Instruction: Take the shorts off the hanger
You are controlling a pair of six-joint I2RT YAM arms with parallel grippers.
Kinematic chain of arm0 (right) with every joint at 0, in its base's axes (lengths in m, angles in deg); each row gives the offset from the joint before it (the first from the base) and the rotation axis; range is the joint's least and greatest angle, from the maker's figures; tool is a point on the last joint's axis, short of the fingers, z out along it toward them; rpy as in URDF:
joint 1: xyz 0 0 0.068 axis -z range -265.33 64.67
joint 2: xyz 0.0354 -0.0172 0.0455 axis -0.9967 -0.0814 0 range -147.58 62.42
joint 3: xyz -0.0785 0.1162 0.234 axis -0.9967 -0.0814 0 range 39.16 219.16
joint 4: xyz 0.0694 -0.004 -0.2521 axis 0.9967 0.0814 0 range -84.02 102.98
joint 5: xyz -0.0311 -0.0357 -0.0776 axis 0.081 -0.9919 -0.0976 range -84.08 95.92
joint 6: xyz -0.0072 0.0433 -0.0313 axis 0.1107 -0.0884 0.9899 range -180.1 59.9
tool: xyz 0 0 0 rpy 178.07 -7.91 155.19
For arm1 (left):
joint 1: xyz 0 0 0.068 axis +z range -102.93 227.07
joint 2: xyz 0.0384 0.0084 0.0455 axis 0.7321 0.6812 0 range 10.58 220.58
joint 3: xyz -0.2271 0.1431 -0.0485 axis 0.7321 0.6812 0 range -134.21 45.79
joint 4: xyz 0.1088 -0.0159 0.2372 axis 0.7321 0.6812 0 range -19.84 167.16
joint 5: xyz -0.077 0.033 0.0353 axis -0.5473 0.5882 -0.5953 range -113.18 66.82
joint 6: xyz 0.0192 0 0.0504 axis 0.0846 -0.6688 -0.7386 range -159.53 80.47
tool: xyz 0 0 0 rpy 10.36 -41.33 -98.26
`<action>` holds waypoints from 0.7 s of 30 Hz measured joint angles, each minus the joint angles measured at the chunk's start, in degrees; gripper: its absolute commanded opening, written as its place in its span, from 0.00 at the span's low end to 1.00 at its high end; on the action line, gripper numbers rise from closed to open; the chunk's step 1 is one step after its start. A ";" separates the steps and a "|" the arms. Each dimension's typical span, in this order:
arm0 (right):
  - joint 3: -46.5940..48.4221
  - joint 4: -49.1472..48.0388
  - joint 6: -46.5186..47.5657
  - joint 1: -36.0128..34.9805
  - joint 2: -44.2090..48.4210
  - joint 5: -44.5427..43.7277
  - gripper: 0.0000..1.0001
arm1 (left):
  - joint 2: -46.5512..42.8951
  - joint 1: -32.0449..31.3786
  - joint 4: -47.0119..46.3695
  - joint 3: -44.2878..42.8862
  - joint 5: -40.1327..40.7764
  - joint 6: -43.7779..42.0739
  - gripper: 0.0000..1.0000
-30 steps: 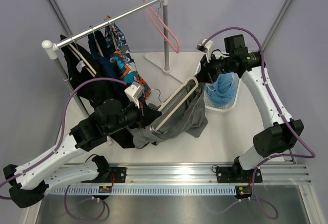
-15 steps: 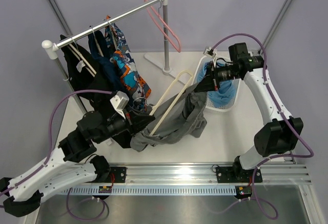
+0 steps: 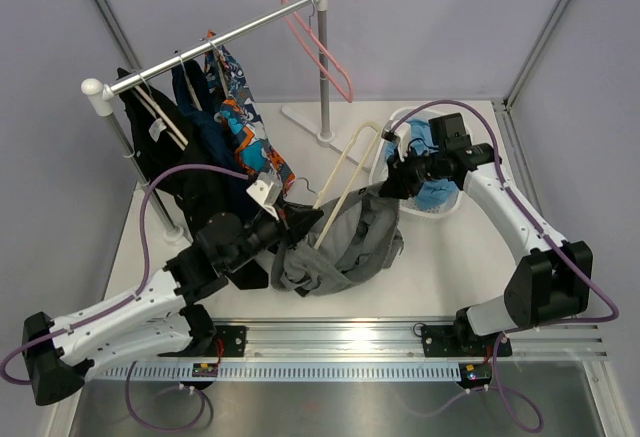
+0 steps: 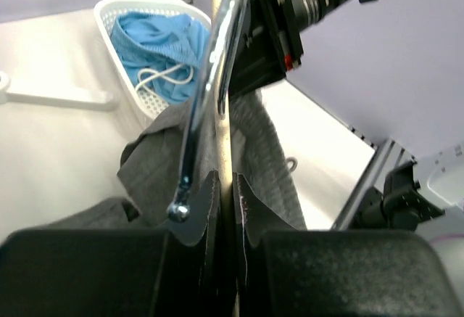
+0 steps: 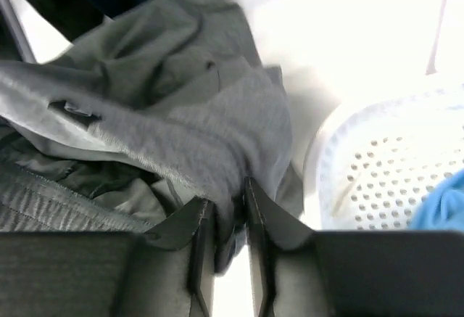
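The mid-grey shorts (image 3: 345, 247) hang bunched on a cream wooden hanger (image 3: 345, 179) above the table. My left gripper (image 3: 300, 222) is shut on the hanger's bar (image 4: 224, 132), beside its metal hook (image 4: 210, 77). My right gripper (image 3: 390, 185) is opening on a fold of the grey shorts (image 5: 188, 114) at their upper right edge; the cloth runs between its fingers (image 5: 230, 212). The light blue shorts with a white drawstring (image 4: 159, 38) lie in the white basket (image 3: 448, 207), also seen from above (image 3: 436, 179).
A clothes rail (image 3: 200, 52) at the back left carries black clothes (image 3: 160, 147) and orange-and-blue patterned clothes (image 3: 240, 122). A bare pink hanger (image 3: 320, 47) hangs near the rail's right post, whose base plate (image 3: 310, 122) lies on the table. The basket rim (image 5: 362, 165) is just right of my right gripper.
My right gripper has moved down with the grey shorts and begun to open on them. The hanger has swung more upright; the shorts have bunched lower.
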State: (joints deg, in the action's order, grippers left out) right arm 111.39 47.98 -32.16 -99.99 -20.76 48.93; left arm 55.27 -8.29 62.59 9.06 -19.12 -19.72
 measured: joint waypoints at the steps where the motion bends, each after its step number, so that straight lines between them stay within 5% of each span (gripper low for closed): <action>1: -0.66 -0.22 0.66 0.09 0.33 -0.66 0.45 | 1.25 -0.02 -2.91 0.74 0.28 -0.17 0.00; 4: -1.97 -0.07 2.23 0.59 0.98 -3.23 0.74 | 4.55 -0.07 -8.24 1.33 0.50 -0.52 0.00; 7: -2.03 0.13 3.10 2.86 1.95 -4.42 0.85 | 5.44 -0.07 -8.11 1.14 1.03 -0.79 0.00; 12: 3.06 4.57 9.44 12.83 4.90 -4.15 0.89 | 0.59 -0.07 -0.57 0.98 1.90 -1.46 0.00; 16: 11.91 13.22 24.04 18.58 5.73 1.77 0.91 | -3.43 -0.07 7.67 0.46 0.15 -2.49 0.00; 21: 25.05 27.21 49.13 14.08 5.01 10.54 0.91 | -2.34 -0.07 16.20 0.15 -6.21 -5.60 0.00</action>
State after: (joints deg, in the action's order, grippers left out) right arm 136.44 75.19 16.98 -85.91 -15.75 59.46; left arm 52.93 -8.35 78.79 9.21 -25.33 -25.32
